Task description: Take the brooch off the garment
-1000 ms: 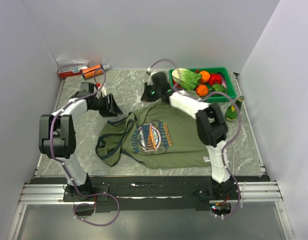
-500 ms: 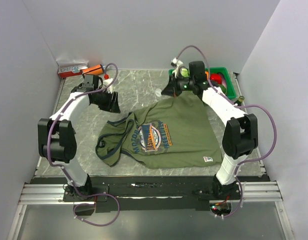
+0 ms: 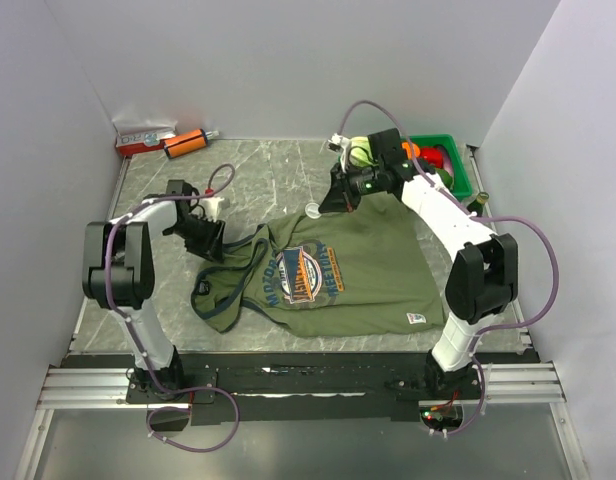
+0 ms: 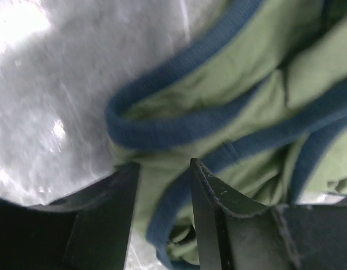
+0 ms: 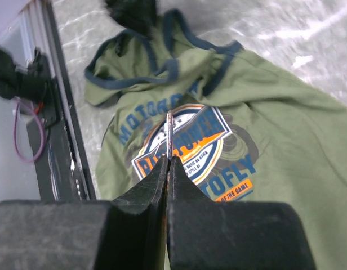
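The garment point(image 3: 358, 275), an olive-green T-shirt with navy trim and a round chest print, lies flat mid-table. It also shows in the right wrist view point(image 5: 275, 112). My right gripper point(image 3: 326, 204) hangs above the shirt's far edge, shut on the brooch point(image 3: 313, 210), a tiny whitish disc. In the right wrist view the gripper point(image 5: 168, 160) holds the brooch point(image 5: 169, 132) edge-on, as a thin blade above the print. My left gripper point(image 3: 210, 243) is down on the shirt's left end. In its wrist view the gripper point(image 4: 163, 185) is part open over bunched navy-trimmed fabric point(image 4: 179, 135).
A green crate point(image 3: 460, 180) with vegetables stands at the back right, a dark bottle point(image 3: 479, 205) beside it. A red box point(image 3: 143, 140) and an orange object point(image 3: 186, 142) lie at the back left. The black front rail point(image 5: 55, 140) shows in the right wrist view.
My left gripper has come down from behind the shirt onto its left end. My right gripper has moved right and nearer, with the brooch in it.
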